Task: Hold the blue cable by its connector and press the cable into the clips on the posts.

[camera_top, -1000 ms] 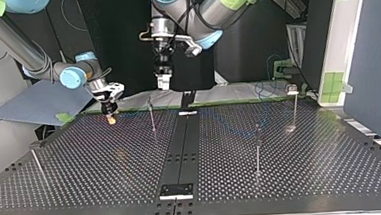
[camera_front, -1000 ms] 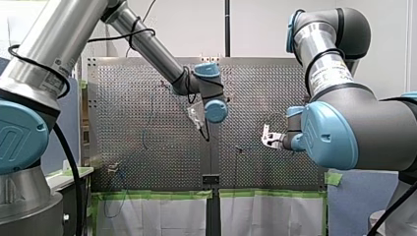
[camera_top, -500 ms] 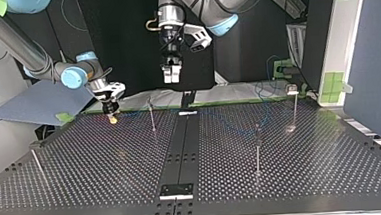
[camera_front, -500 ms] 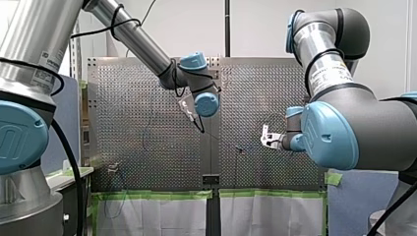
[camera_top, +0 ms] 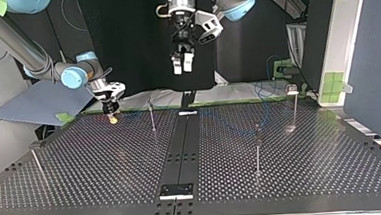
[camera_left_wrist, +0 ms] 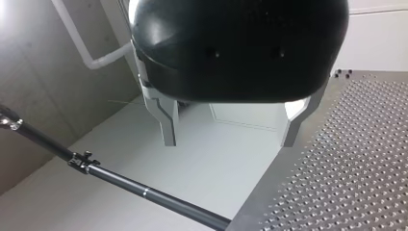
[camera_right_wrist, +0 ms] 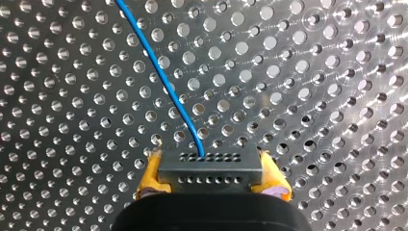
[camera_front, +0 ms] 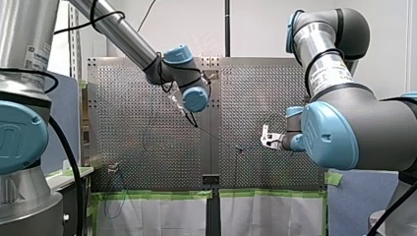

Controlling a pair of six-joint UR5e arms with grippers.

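In the top view, the perforated table (camera_top: pixel 98 188) carries thin upright posts (camera_top: pixel 257 151), well apart. One stands by the left edge, one right of the dark middle strip, and two nearer the far edge.

At the far edge, toward its left corner, my right gripper (camera_top: pixel 111 117) sits low, close to the surface. Its wrist view shows the yellow pads (camera_right_wrist: pixel 150 175) clamped on the two ends of a grey connector (camera_right_wrist: pixel 210 166). The blue cable (camera_right_wrist: pixel 163 77) leaves the connector's front face and runs away across the holes.

Farthest back, over the middle of the far edge, my left gripper (camera_top: pixel 182 67) hangs high above the table. Its wrist view shows the fingers (camera_left_wrist: pixel 167 122) spread wide with nothing between them. A black rod (camera_left_wrist: pixel 144 192) crosses beyond them, beside the table's edge.
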